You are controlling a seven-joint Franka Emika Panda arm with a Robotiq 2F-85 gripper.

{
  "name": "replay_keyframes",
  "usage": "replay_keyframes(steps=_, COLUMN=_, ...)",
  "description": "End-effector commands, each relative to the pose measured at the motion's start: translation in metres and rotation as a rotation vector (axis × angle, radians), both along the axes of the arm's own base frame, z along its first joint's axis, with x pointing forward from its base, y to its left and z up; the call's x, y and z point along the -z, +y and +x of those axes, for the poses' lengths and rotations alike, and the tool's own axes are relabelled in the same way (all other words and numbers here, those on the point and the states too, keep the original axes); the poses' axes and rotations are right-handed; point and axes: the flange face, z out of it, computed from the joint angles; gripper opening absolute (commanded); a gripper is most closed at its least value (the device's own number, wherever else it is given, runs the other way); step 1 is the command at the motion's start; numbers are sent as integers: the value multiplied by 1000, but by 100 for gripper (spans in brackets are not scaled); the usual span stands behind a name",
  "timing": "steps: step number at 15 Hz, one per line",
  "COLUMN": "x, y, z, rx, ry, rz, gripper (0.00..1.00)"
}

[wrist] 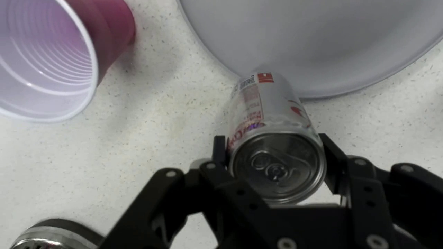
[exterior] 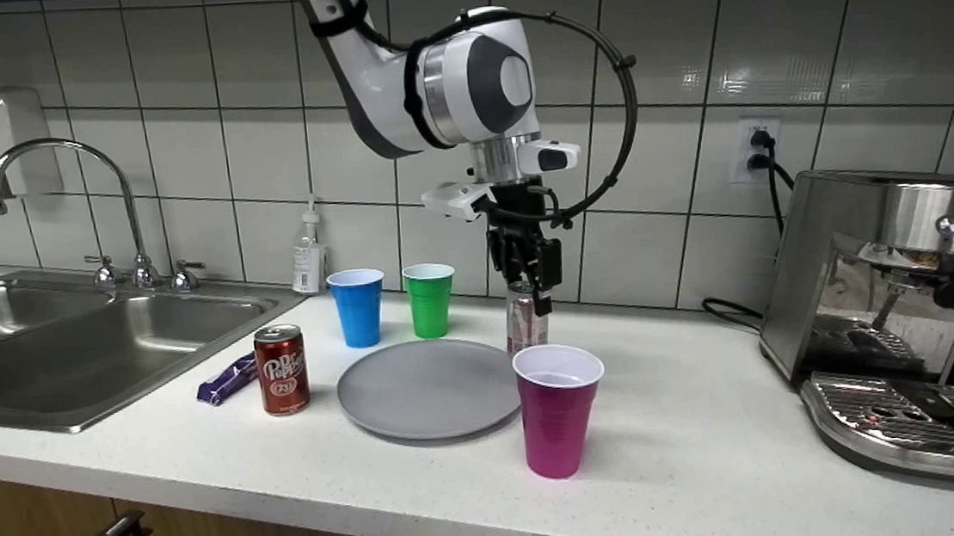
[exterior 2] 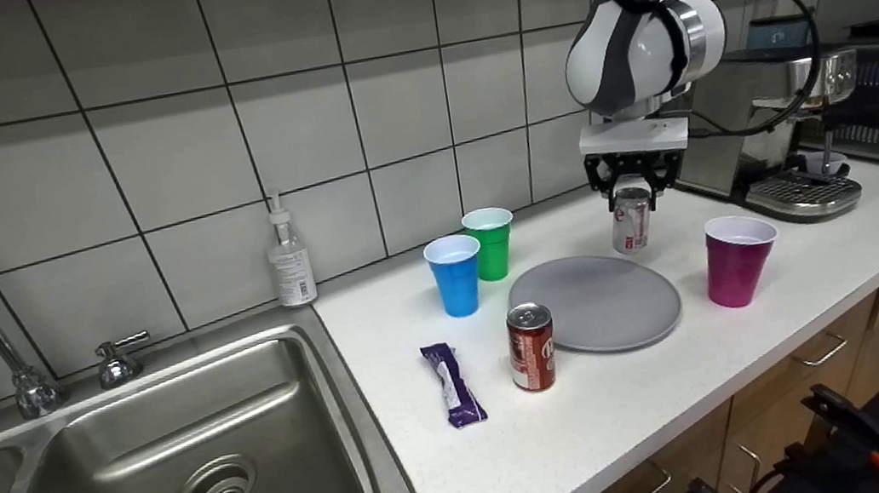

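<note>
One silver can (wrist: 273, 100) is held roughly upright by the gripper (wrist: 272, 148), its jaws part-way apart and against both sides near the top. Smooth and thin-walled, it likely slips and dents easily; just below the rim suits a gentle squeeze. It is just beside the gray plate (wrist: 311, 45); whether its base touches the counter (wrist: 121, 155) is unclear.

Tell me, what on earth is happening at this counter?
A robot arm is holding a silver can roughly upright, its jaws closed around the upper end. The silver can is close by the edge of a gray plate; whether its bottom rests on anything is hard to tell. Around the plate, a pink cup, a blue cup, a green cup and a Dr Pepper can stand upright, none of them gripped.
</note>
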Motion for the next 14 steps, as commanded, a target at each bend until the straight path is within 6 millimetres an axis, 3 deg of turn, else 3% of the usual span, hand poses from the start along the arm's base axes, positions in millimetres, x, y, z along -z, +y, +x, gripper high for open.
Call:
replay_keyframes(steps=1, x=-17, y=-23, z=6, rx=40, ry=-13, rz=-20, gripper=39)
replay_keyframes(steps=7, x=-22, y=-61, z=8, rx=97, ry=-33, rz=-51, gripper=39)
replay_keyframes(steps=14, x=-8, y=-100, z=7, rx=157, ry=-27, rz=-59, gripper=39)
